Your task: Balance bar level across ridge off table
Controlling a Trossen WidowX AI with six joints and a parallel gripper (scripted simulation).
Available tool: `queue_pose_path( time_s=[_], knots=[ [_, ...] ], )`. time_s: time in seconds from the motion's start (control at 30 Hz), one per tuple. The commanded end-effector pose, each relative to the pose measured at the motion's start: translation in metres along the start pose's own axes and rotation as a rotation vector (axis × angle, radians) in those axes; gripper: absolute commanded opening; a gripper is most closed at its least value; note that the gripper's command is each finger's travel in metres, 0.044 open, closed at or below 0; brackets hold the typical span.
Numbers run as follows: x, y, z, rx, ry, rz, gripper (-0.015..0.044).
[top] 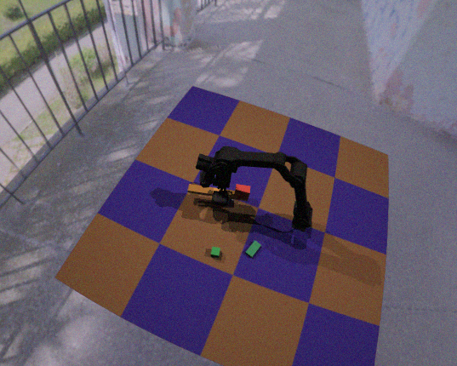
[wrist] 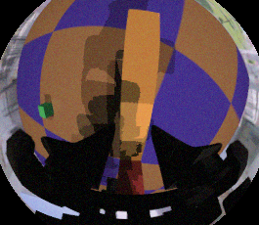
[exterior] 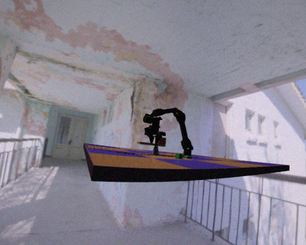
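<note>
The orange bar (top: 197, 189) (exterior: 143, 143) (wrist: 142, 59) looks about level and clear of the table, with a red block (top: 242, 191) (exterior: 162, 141) (wrist: 131, 176) at its end nearer the arm's base. A dark wedge shape (exterior: 155, 151) (top: 223, 199), apparently the ridge, stands under the bar's middle; their contact is too dark to make out. My gripper (wrist: 133, 127) (exterior: 154, 143) points down around the bar near its middle. Its fingers are open, one on each side, with a narrow gap beside the bar in the wrist view.
A green cube (top: 215, 252) (exterior: 178, 155) (wrist: 45, 110) and a flat green block (top: 254, 248) (exterior: 187, 156) lie on the checkered table (top: 175, 289) (exterior: 126, 163), to the side of the bar. The arm's base (top: 302, 217) stands beyond the red block's end.
</note>
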State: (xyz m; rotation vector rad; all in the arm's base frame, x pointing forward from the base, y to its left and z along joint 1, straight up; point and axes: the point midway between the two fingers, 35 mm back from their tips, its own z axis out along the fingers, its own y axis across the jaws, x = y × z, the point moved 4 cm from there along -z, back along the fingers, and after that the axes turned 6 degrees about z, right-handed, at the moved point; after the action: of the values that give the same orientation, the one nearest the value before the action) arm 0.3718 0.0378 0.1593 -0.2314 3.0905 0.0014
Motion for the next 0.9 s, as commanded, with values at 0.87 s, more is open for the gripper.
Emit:
queue_pose_path(
  time_s=[0.87],
  knots=[
    [0.004, 0.000, -0.099, 0.003, -0.057, 0.000, 0.0440]
  ],
)
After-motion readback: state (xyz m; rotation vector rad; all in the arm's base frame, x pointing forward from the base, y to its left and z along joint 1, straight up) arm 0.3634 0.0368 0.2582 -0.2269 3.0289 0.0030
